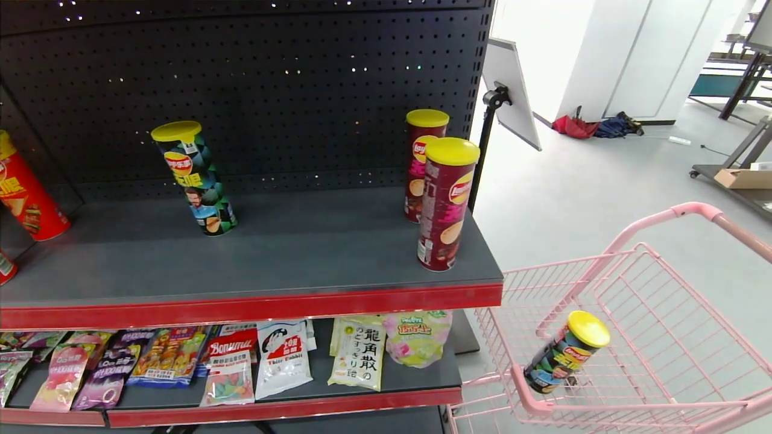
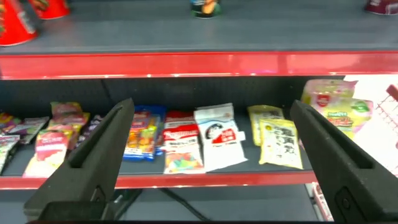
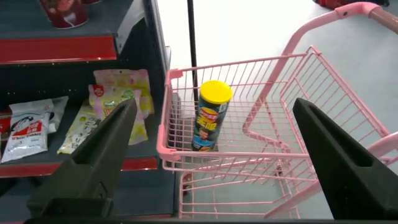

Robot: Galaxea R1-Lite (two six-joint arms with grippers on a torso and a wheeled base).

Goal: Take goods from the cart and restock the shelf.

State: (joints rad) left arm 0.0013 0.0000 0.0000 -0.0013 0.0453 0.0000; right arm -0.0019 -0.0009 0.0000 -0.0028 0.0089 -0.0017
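Lighting uneven: the floor (image 3: pixel 249 25) beside the shelf (image 1: pixel 253 301) is washed out by glare, the pegboard (image 1: pixel 271 72) stays dark with pinpoints of light through its holes, the lower shelf (image 1: pixel 416 377) lies in shade, and the patterned can (image 1: pixel 194 178) leans from apparent wide-angle distortion.

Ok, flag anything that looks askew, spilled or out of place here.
Nothing is spilled or damaged. The snack bags on the lower shelf overlap at uneven angles instead of lying in neat rows. The can in the pink cart stands upright in its corner.
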